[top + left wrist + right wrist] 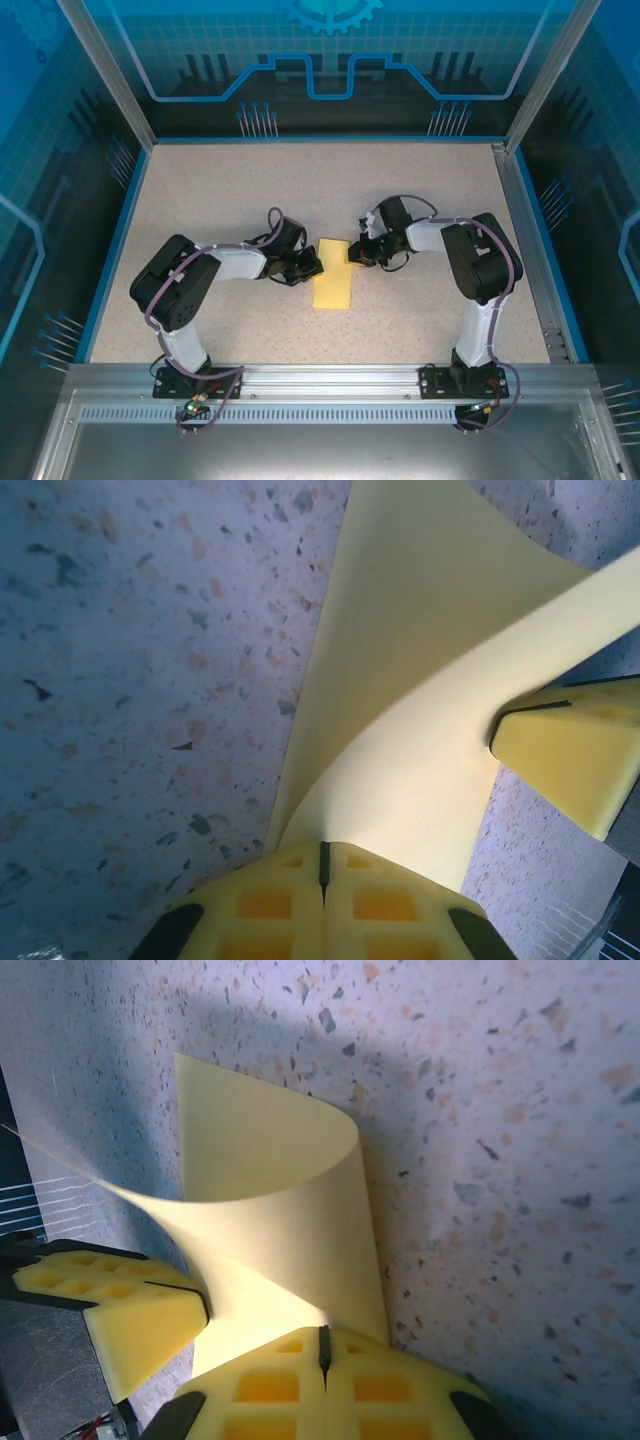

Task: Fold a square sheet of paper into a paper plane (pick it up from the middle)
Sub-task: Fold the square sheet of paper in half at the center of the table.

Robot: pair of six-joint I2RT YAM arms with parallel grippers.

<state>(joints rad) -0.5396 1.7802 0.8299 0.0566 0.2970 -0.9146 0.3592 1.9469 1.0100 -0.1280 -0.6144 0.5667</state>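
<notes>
Top external view shows the sheet (333, 287) near the middle of the counter (230, 190). From above it looks like a narrow yellow rectangle with its long sides running away from the arm bases. The left gripper (318, 267) meets the sheet at its left long edge, in the upper half. The right gripper (353, 252) meets it at the upper right corner. The two grippers are near each other, with only the width of the paper between them.

On the left wrist view, the two yellow pads (270, 905) of the left gripper are pressed together, with only a thin dark line between them. They pinch the edge of the sheet. From this pinch the paper rises and bends in a soft curve, while another part of it lies flat on the speckled counter. The right gripper is at the right side of this view and touches the lifted part of the paper.

On the right wrist view, the right gripper is likewise closed, and its pads (380, 1385) clamp the sheet at the edge. The paper curls upward from there and casts a shadow on the counter. The left gripper is at the lower left and holds the same sheet just beside it.
</notes>
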